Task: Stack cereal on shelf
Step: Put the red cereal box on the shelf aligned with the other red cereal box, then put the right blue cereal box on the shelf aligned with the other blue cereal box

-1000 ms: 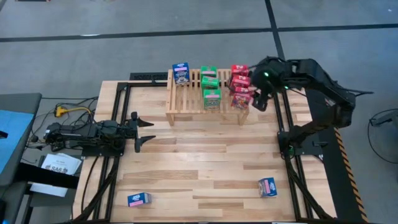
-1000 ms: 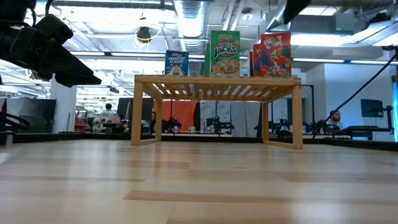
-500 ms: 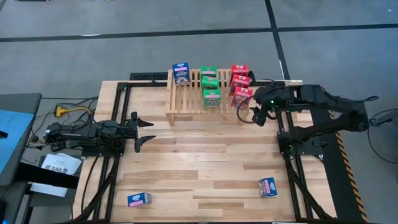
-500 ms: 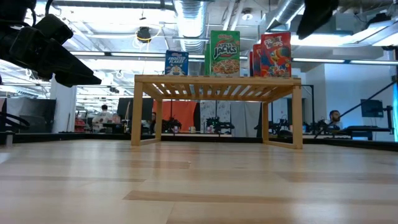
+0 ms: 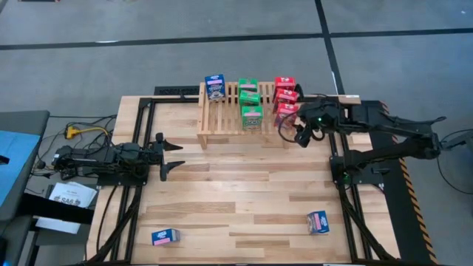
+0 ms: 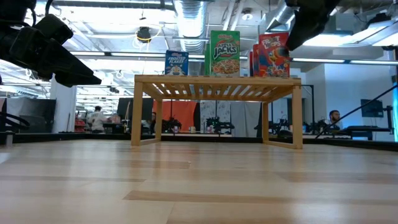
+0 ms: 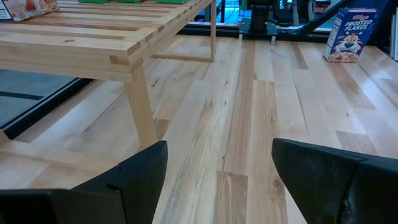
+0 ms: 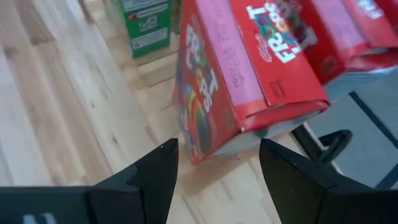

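**Right gripper drawn closer to the red boxes at the rack's near right corner**

Since half a second ago: right arm pulled slightly toward the rack, right gripper [image 5: 290,132] now just beside the nearest red box [image 5: 287,114]; in the low view its dark body now overlapping that box's upper corner. Boxes and left arm unchanged.

Wooden table [image 5: 244,199], seen from above, carrying all. At its far edge, the light-wood shelf [image 5: 222,122], slatted top on side legs. On the shelf top: one blue box [image 5: 215,86] at the left end, three green boxes [image 5: 249,91] in the middle one behind the other, three red boxes in a row at the right end, all upright. In the right wrist view, nearest red box [image 8: 217,93] tilted in the picture, standing on the slats between and beyond the two dark fingers [image 8: 149,177]; fingers spread apart, grasping nothing.

Two more blue boxes on the table, well apart from the shelf: one near the front left corner [image 5: 165,236], one near the front right [image 5: 318,222].

Left gripper [image 5: 176,156] waiting at the table's left side, low over the wood, fingers released and wide, empty.
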